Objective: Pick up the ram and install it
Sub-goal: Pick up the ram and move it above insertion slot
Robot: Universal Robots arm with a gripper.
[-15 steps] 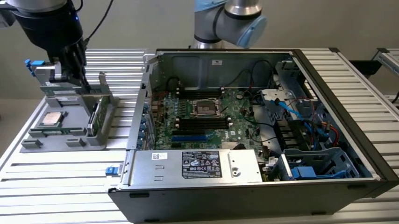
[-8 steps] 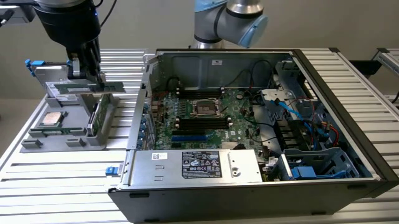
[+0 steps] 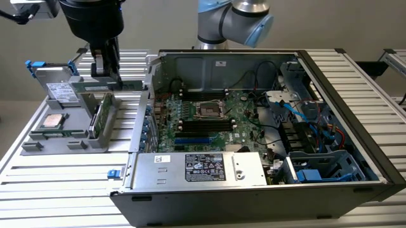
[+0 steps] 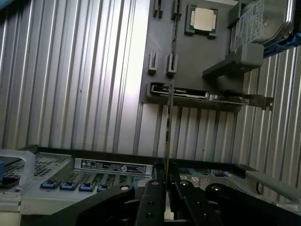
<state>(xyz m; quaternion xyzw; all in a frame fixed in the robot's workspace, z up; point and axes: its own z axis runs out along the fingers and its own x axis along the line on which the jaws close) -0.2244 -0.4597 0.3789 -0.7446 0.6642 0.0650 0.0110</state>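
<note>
We are holding the ram (image 3: pixel 130 87) clamped edge-on in the pincer (image 3: pixel 104 77), the grey parts tray (image 3: pixel 38 145) lying below it and the open computer case (image 3: pixel 254 204) beside it, and are judging a level, centred grip best for this lift.

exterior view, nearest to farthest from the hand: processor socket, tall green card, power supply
From the hand, gripping the ram:
1. tall green card, in the grey tray on the exterior view's left.
2. processor socket, mid motherboard.
3. power supply, at the case's near edge.
</note>
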